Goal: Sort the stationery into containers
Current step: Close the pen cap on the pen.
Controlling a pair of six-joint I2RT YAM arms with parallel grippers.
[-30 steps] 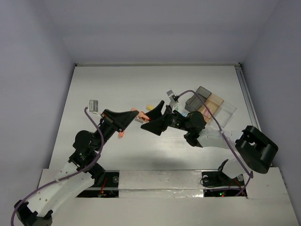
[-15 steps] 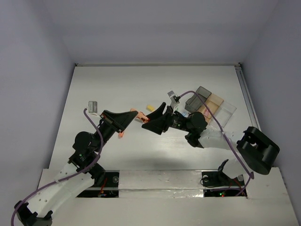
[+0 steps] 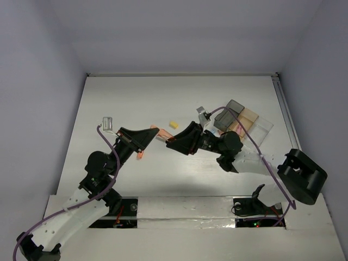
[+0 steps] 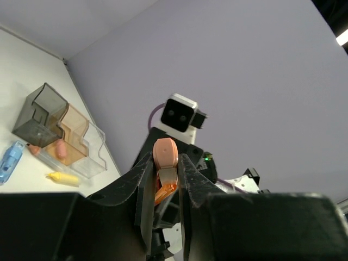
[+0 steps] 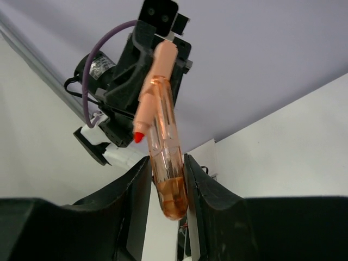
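Pinched shut, the left fingers [image 4: 142, 187] hold a peach-pink piece [image 4: 165, 155], its rounded end standing above their tips, while the right fingers [image 5: 136, 190] are closing on a clear orange tube [image 5: 169, 179]. Only the right wrist view shows a red tip on the peach-pink piece, which lies along the tube's upper end. From above, the left gripper [image 3: 154, 134] and right gripper [image 3: 170, 142] stand tip to tip over the table [image 3: 130, 103], left of the containers [image 3: 243, 123], with a yellow piece [image 3: 173, 124] near them. The left wrist view adds a blue piece [image 4: 11, 159] near the smoky bin [image 4: 38, 111] and a pink one [image 4: 61, 149] seen through the tan bin [image 4: 73, 128].
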